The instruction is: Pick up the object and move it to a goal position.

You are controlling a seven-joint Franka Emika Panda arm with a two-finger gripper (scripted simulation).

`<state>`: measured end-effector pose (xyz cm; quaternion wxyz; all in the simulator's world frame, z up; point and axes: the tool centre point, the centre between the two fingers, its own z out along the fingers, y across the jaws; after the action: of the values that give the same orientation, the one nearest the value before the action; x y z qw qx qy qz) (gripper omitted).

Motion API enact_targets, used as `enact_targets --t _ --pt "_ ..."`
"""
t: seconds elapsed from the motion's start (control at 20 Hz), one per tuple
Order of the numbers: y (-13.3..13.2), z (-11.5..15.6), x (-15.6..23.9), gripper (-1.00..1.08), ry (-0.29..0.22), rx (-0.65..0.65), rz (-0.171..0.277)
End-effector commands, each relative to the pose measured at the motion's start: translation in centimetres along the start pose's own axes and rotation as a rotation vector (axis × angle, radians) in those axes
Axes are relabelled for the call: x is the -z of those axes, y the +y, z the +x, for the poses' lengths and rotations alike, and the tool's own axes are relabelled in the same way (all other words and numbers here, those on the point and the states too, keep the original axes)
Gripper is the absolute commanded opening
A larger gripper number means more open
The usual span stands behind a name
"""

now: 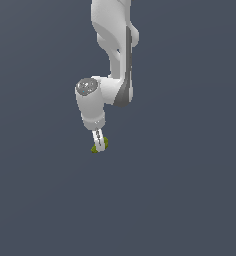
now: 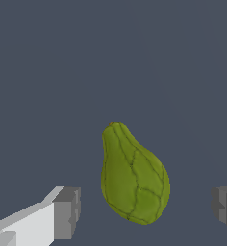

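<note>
One white arm reaches down over the flat grey-blue floor, its gripper right at the small olive-green object. Up close in the wrist view, the veined, pear-like object lies between the grey fingertips, which stand spread apart with clear gaps either side, nothing grasped.

Place: a bare simulated scene, not a home, kitchen or workshop.
Ground: one flat slate-grey surface fills both views, with no seams, walls or furniture.
Rendering: smooth shading and clean edges on the white robot arm mark it as computer-drawn.
Light: even and soft, with hardly any shadow.
</note>
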<state>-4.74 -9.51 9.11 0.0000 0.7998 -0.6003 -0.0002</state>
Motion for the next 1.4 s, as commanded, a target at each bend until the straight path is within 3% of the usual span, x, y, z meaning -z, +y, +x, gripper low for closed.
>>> enact_targets --t 0.0,0.85,0.9,1.35 --pt "0.0 0.0 0.0 1.00 0.000 0.000 0.000" --pt "0.1 0.0 -5.0 1.00 0.000 -0.005 0.000" --pt "0.1 0.0 -5.0 -1.00 0.000 -0.005 0.000" --pt "0.1 0.0 -5.0 -1.00 0.000 -0.005 0.000"
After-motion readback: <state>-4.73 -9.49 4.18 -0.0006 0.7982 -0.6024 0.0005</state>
